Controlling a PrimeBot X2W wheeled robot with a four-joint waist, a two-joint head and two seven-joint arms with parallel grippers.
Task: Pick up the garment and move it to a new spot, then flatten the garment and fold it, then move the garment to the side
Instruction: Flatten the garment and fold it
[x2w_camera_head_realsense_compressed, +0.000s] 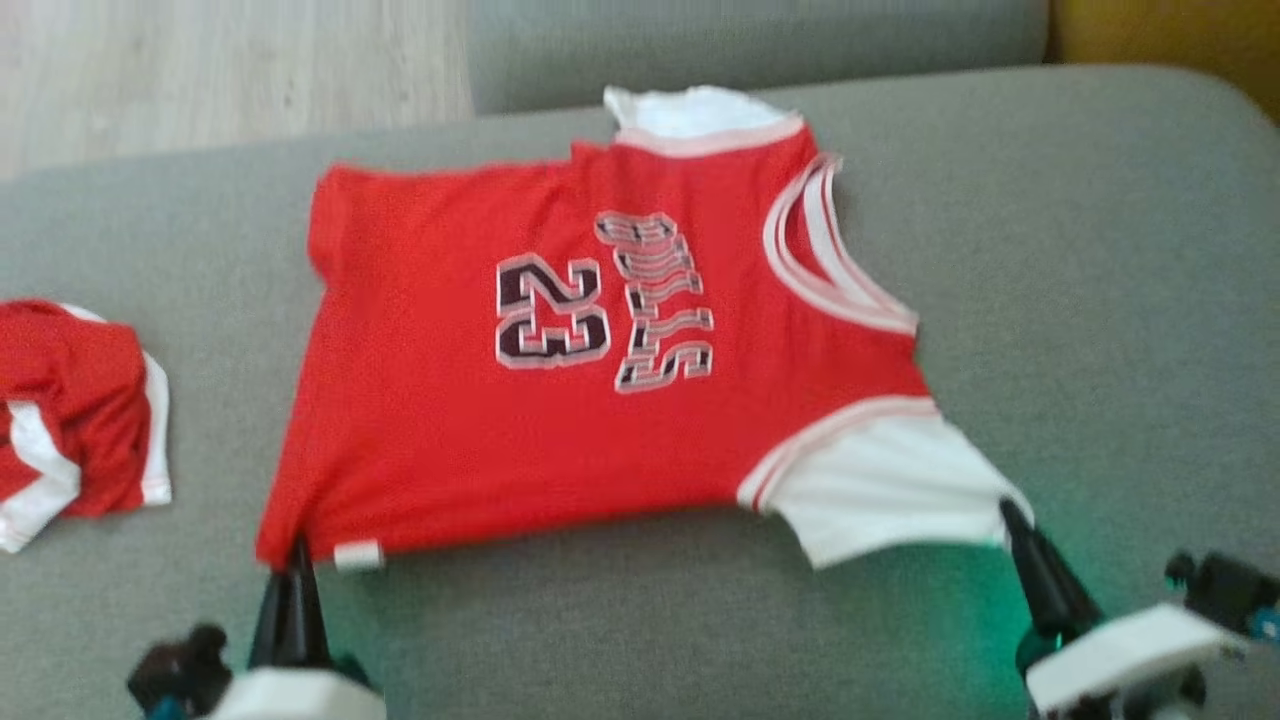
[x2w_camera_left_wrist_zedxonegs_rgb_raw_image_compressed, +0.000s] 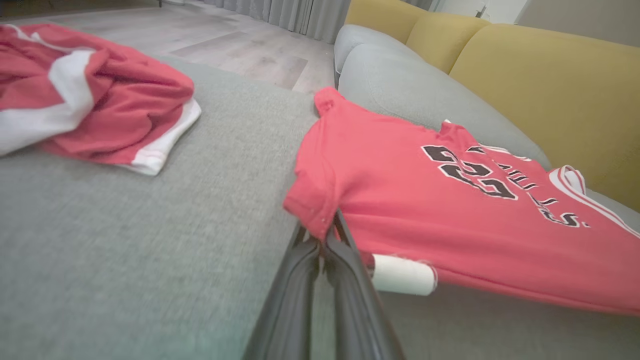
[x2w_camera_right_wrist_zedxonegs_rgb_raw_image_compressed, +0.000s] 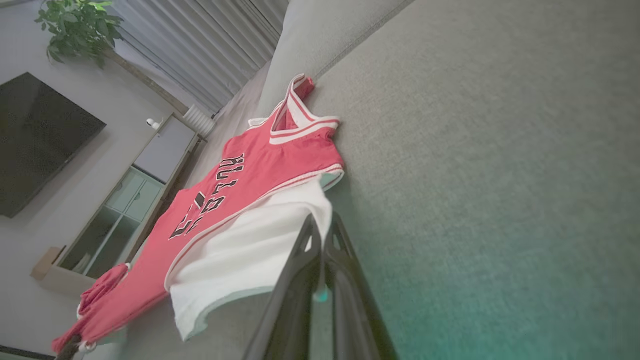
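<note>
The garment (x2w_camera_head_realsense_compressed: 600, 400) is a red jersey with white sleeves and the number 23, spread on the grey sofa seat (x2w_camera_head_realsense_compressed: 1100, 300). My left gripper (x2w_camera_head_realsense_compressed: 296, 548) is shut on its near red hem corner, and the left wrist view shows the red cloth (x2w_camera_left_wrist_zedxonegs_rgb_raw_image_compressed: 312, 210) pinched between the dark fingers (x2w_camera_left_wrist_zedxonegs_rgb_raw_image_compressed: 300, 280). My right gripper (x2w_camera_head_realsense_compressed: 1008, 512) is shut on the edge of the near white sleeve (x2w_camera_head_realsense_compressed: 890, 490). The right wrist view has that white sleeve (x2w_camera_right_wrist_zedxonegs_rgb_raw_image_compressed: 250, 260) caught between its fingers (x2w_camera_right_wrist_zedxonegs_rgb_raw_image_compressed: 350, 290), with the garment (x2w_camera_right_wrist_zedxonegs_rgb_raw_image_compressed: 225, 200) stretching away beyond.
A second red and white garment (x2w_camera_head_realsense_compressed: 70, 420) lies crumpled at the left of the seat, also in the left wrist view (x2w_camera_left_wrist_zedxonegs_rgb_raw_image_compressed: 85, 95). Yellow back cushions (x2w_camera_left_wrist_zedxonegs_rgb_raw_image_compressed: 550, 85) rise behind the seat. Wood floor (x2w_camera_head_realsense_compressed: 220, 60) lies beyond the far left edge.
</note>
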